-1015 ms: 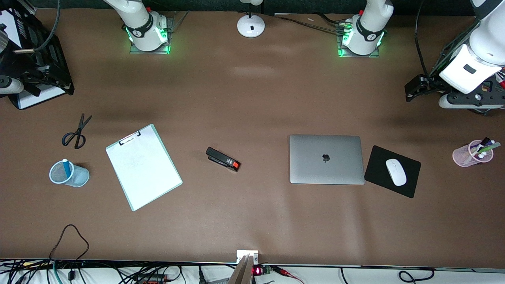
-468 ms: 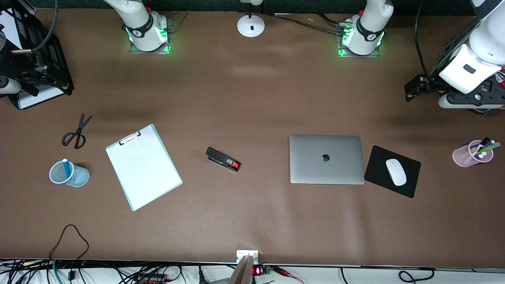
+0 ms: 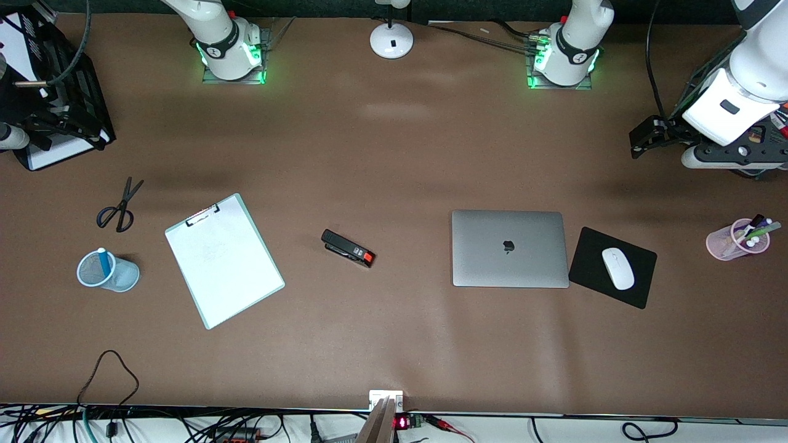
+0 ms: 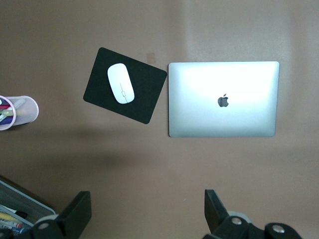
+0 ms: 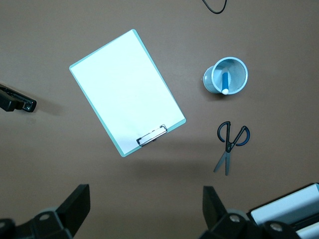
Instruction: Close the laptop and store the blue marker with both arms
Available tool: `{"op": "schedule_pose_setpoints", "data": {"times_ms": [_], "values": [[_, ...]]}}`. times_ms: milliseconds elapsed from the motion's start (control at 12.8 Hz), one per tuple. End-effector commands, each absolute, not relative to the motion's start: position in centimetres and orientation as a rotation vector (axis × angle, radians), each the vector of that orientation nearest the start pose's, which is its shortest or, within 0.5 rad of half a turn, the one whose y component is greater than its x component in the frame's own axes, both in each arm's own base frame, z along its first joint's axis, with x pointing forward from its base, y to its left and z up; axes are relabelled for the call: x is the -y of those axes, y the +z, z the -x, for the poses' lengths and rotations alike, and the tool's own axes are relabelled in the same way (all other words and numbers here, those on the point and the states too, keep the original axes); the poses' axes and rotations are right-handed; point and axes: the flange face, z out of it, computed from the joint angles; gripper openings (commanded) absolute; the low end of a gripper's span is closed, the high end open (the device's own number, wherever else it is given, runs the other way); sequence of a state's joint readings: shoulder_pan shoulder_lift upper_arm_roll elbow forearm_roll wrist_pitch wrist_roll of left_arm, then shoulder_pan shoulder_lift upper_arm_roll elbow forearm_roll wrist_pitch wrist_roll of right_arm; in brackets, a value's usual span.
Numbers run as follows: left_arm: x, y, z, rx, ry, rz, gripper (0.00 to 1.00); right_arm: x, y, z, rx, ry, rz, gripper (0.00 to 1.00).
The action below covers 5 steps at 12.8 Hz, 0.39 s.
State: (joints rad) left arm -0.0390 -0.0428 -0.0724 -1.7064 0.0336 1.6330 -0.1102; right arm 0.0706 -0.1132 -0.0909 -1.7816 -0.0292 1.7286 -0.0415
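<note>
The laptop (image 3: 510,248) lies shut and flat on the brown table, its lid with the apple logo facing up; it also shows in the left wrist view (image 4: 223,98). The blue marker (image 3: 103,261) stands in a light blue mesh cup (image 3: 123,278) at the right arm's end, and shows in the right wrist view (image 5: 225,82). My left gripper (image 4: 148,196) is open and empty, high over bare table at the left arm's end. My right gripper (image 5: 145,196) is open and empty, high over bare table near the scissors (image 5: 228,142).
A black mouse pad (image 3: 640,289) with a white mouse (image 3: 617,268) lies beside the laptop. A pink cup of pens (image 3: 735,241) stands at the left arm's end. A stapler (image 3: 348,248), a clipboard (image 3: 223,259) and a lamp base (image 3: 391,40) are on the table. Trays sit at both ends.
The right arm's hand has drifted slightly toward its end of the table. Nothing on the table has moved.
</note>
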Motion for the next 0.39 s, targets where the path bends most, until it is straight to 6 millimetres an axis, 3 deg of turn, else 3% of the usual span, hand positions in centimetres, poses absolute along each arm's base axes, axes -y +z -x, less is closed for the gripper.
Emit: {"op": "schedule_pose_setpoints", "data": {"times_ms": [0, 312], "values": [[5.98, 59.66, -54.09, -0.042, 0.044, 3.086, 1.00, 1.39, 60.51, -53.28, 0.039, -0.100, 3.171, 1.00], [6.14, 59.65, -54.05, -0.047, 0.046, 3.086, 1.00, 1.28, 60.40, -53.11, 0.038, -0.081, 3.168, 1.00]]}}
